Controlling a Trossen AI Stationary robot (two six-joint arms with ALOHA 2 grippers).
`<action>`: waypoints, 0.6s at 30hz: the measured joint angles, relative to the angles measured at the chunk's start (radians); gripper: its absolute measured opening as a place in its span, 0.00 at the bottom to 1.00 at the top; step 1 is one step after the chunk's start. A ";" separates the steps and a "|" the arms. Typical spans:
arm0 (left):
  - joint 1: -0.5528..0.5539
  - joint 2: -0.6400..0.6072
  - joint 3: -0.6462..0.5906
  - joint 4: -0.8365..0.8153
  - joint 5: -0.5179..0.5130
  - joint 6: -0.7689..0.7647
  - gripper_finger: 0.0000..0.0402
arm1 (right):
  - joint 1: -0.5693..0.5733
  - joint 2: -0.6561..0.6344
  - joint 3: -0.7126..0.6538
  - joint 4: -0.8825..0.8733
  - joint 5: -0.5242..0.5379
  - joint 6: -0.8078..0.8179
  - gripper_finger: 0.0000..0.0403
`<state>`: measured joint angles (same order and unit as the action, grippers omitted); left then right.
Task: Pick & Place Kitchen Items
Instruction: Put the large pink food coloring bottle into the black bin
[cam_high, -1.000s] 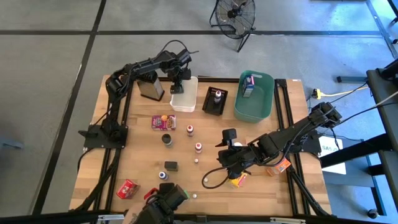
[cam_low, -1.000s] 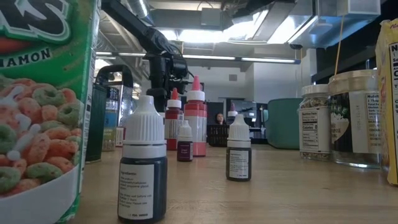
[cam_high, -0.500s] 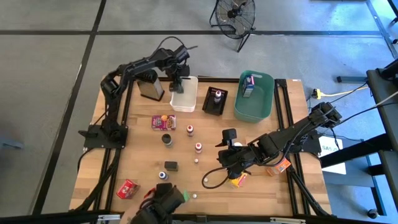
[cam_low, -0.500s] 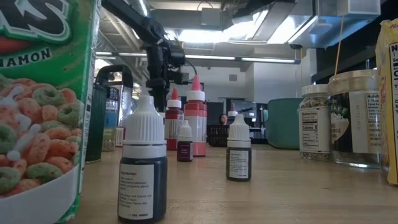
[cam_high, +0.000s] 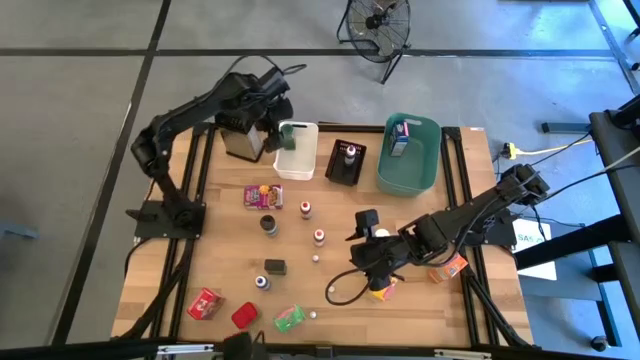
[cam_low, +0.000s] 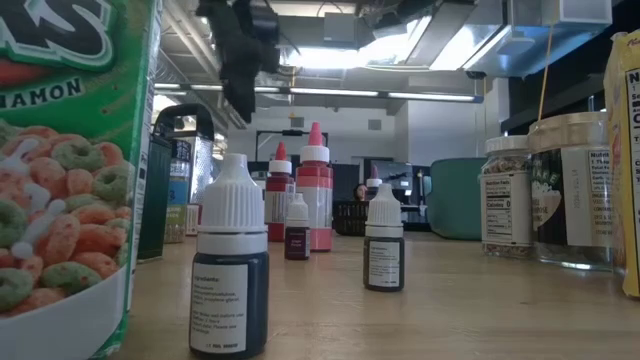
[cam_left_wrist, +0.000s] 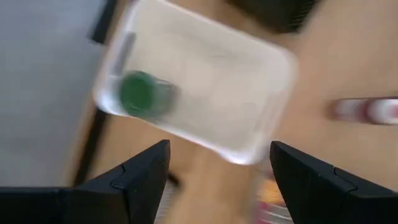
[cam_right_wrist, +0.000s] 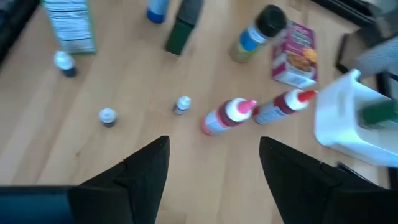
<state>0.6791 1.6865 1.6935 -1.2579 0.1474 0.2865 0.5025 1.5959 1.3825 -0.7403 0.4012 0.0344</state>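
Note:
A green-lidded jar (cam_left_wrist: 140, 93) lies in the white bin (cam_high: 296, 158) at the table's far side. My left gripper (cam_left_wrist: 219, 149) hangs open and empty above the bin's left rim (cam_high: 272, 128), high over the table. Near the middle right, my right gripper (cam_high: 364, 222) stands open and empty over bare wood (cam_right_wrist: 213, 146). Red-capped bottles (cam_right_wrist: 227, 115), small dropper bottles (cam_high: 315, 258), a dark-lidded jar (cam_high: 270, 224) and a pink packet (cam_high: 262, 195) are spread over the table. A yellow packet (cam_high: 385, 290) and an orange packet (cam_high: 447, 268) lie under the right arm.
The grey grater (cam_high: 240, 142) stands just left of the white bin. A black bin (cam_high: 345, 172) holds a bottle, and a teal bin (cam_high: 408, 170) holds a box. Red (cam_high: 205, 303) and green (cam_high: 289, 318) packets lie along the near edge.
My left gripper has risen from inside the white bin and swung toward the table's far left, rolling as it went, still open. The green-lidded jar stays in the bin. A dark shape at the near edge has drawn away, so a red and a green packet now show.

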 joint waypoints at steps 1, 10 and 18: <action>-0.011 -0.014 -0.002 -0.021 0.019 -0.019 0.68 | -0.008 0.000 0.007 -0.004 -0.029 -0.017 0.62; -0.150 -0.158 -0.160 -0.056 0.037 -0.109 0.68 | -0.128 -0.001 0.110 0.006 -0.244 -0.155 0.62; -0.277 -0.342 -0.406 0.069 -0.001 -0.209 0.68 | -0.223 -0.001 0.134 -0.001 -0.357 -0.203 0.62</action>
<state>0.4017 1.3444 1.2876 -1.1894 0.1463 0.0773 0.2799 1.5951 1.5162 -0.7409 0.0446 -0.1689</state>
